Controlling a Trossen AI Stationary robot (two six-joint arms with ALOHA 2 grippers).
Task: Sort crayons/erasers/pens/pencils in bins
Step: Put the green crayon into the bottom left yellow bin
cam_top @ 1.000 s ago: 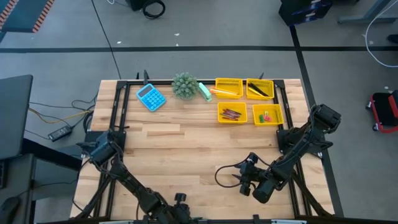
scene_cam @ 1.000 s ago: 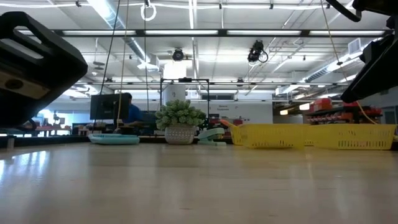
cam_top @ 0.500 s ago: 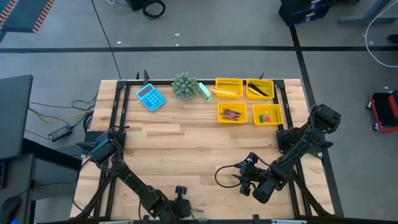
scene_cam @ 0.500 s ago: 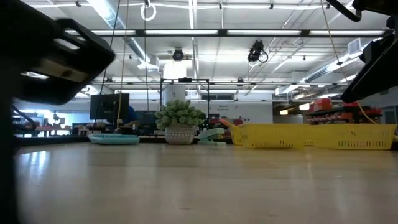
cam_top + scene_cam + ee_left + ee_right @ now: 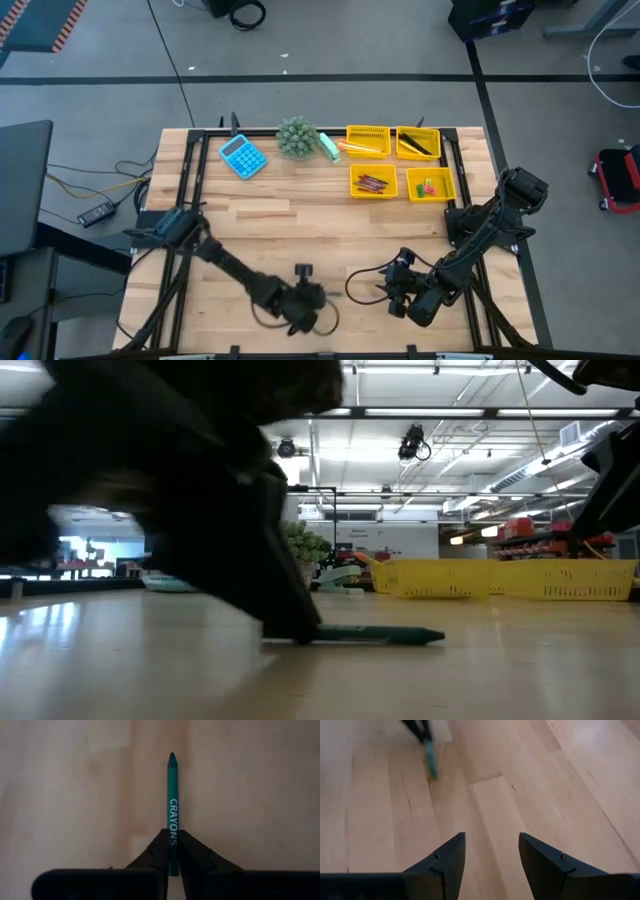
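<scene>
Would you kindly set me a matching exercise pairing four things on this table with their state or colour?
Things:
1. left hand
2. right hand
3. crayon
4. calculator

Descriptions:
A. blue
B. teal, marked CRAYONS
C. open, holding nothing
D. shut on a stick

Pairs: 1-D, 2-C, 3-B, 4-A

high: straight down | low: tabletop level | wrists: close; all share table [image 5: 300, 215]
</scene>
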